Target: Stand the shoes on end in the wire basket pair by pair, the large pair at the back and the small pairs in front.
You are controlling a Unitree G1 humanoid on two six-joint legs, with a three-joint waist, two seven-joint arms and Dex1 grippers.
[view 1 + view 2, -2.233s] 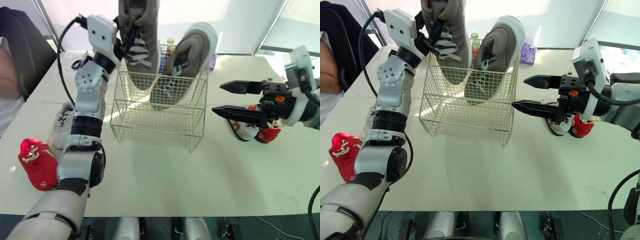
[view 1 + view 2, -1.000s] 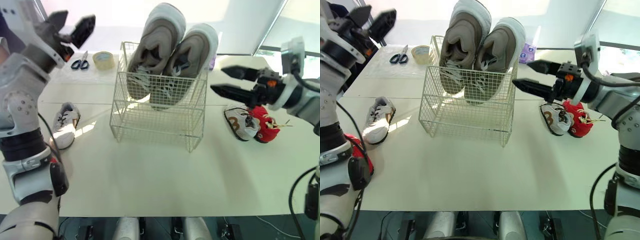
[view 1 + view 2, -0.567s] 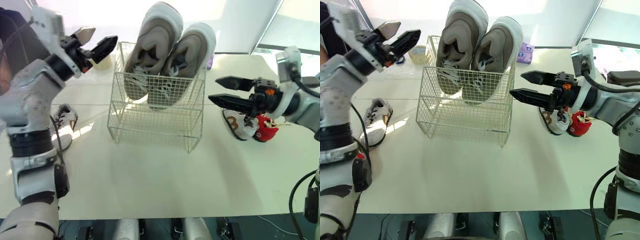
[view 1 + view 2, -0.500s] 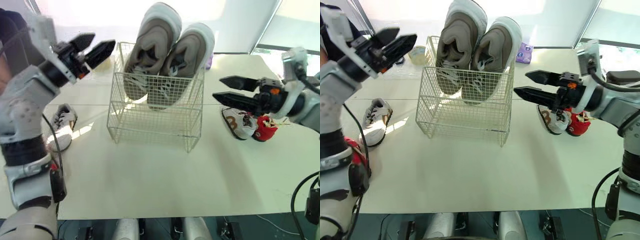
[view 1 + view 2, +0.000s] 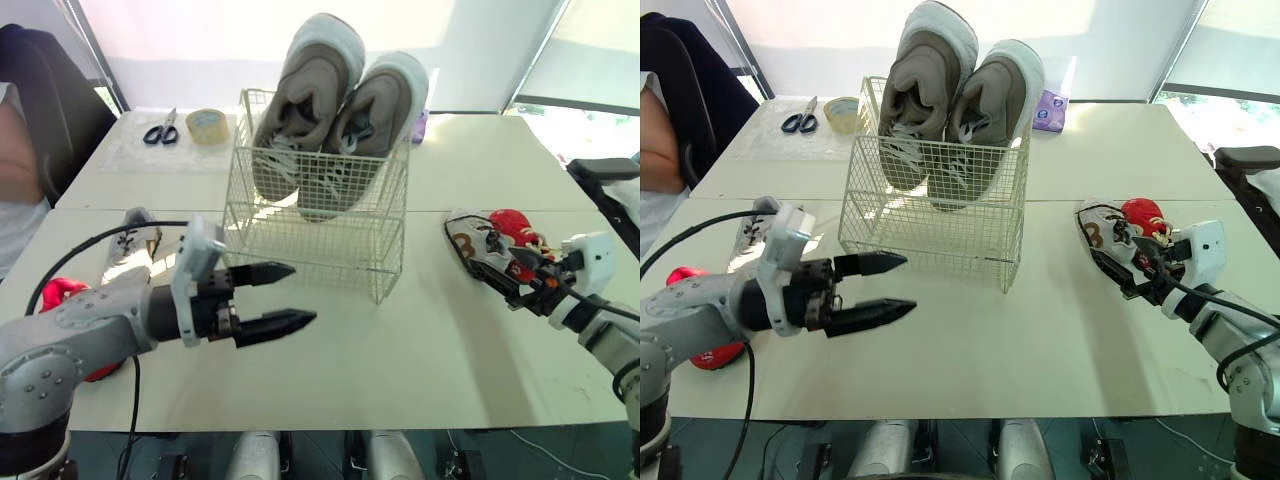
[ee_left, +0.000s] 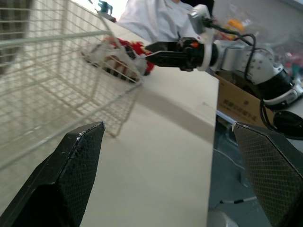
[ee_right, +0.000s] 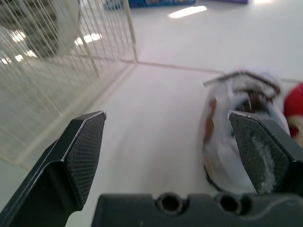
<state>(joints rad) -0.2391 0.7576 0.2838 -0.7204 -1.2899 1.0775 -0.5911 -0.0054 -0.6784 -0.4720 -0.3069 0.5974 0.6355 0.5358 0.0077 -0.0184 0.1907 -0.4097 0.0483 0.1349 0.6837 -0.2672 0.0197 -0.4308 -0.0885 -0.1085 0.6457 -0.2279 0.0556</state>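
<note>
The large grey pair (image 5: pixel 340 110) is stood at the back of the wire basket (image 5: pixel 310 250), upper centre, while a small white shoe (image 5: pixel 475 245) and small red shoe (image 5: pixel 512 228) at mid-right, and two more small shoes (image 5: pixel 135 245) at mid-left, are yet to be placed, with the left gripper (image 5: pixel 303 293) and right gripper (image 7: pixel 166 116) both held apart and empty.

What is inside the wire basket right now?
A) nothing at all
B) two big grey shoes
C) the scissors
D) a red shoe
B: the two big grey shoes stand on end inside the wire basket, their upper ends sticking out over its rim.
</note>
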